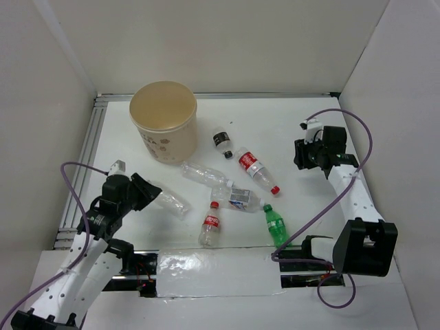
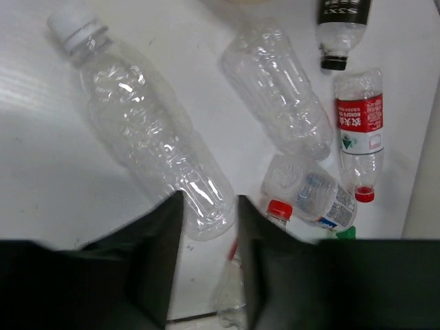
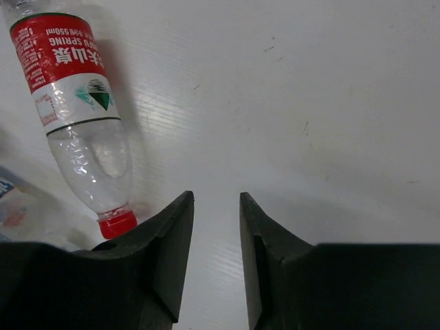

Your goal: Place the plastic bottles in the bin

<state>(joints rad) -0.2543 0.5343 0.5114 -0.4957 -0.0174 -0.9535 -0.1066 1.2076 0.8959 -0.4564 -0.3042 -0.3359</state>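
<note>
The beige bin (image 1: pixel 163 122) stands at the back left. Several plastic bottles lie on the white table: a dark-labelled one (image 1: pixel 222 143), a red-labelled one (image 1: pixel 256 168), a plain clear one (image 1: pixel 203 174), a blue-labelled clear one (image 1: pixel 240 199), a small red-labelled one (image 1: pixel 210 227) and a green one (image 1: pixel 276 225). My left gripper (image 1: pixel 142 193) is open, and the base of a clear white-capped bottle (image 2: pixel 148 130) lies on the table below and beyond its fingertips (image 2: pixel 175 206). My right gripper (image 1: pixel 303 155) is open and empty above the table, right of the red-labelled bottle (image 3: pixel 75 96).
White walls enclose the table on three sides. A metal rail (image 1: pixel 82 165) runs along the left edge. Foil-taped strip (image 1: pixel 213 271) lies between the arm bases. Purple cables (image 1: pixel 357 165) loop off both arms.
</note>
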